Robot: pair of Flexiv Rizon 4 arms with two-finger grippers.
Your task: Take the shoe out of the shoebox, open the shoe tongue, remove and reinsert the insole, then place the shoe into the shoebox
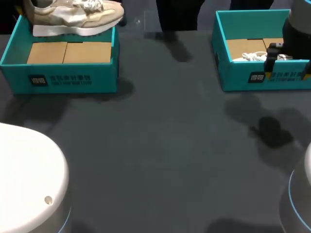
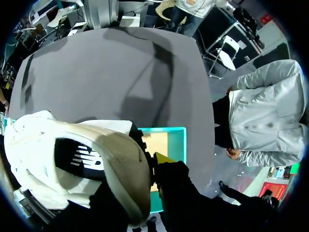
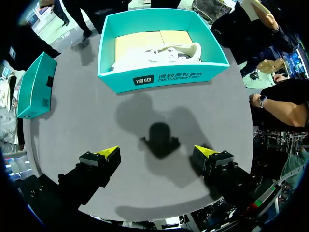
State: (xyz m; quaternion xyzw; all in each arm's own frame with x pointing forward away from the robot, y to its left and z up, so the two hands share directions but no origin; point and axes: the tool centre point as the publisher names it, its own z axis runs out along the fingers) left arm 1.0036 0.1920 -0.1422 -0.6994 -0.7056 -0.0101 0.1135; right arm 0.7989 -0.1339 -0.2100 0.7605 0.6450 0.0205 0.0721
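Progress stands at the first step, by my judgement: the shoe [image 1: 73,17] is out of the left shoebox [image 1: 58,80] and hangs over that box's far rim, at about 11 o'clock on the tabletop [image 1: 155,145]. The left gripper [image 2: 143,162] has hold of it. In the left wrist view one yellow fingertip [image 2: 162,158] presses the shoe's side and the other is hidden behind it, so the clamp is inferred from the shoe hanging clear of the box. The cardboard liner [image 1: 68,52] lies bare in the box beneath. Opening the tongue, pulling and refitting the insole, and returning the shoe are all outstanding; the insole can be seen inside the shoe's opening. The right gripper [image 3: 157,155] stands wide open with nothing in it, above bare tabletop on the near side of the right shoebox [image 3: 164,77], which sits at about 1 o'clock, well apart from the held shoe. That box holds a second shoe [image 3: 159,53] with white laces, not to be confused with the one in hand. The tabletop between the two boxes carries only shadows. The arm base [image 1: 29,179] at 7 o'clock is well away from the work. The right arm must cross the tabletop's width to reach the tongue.
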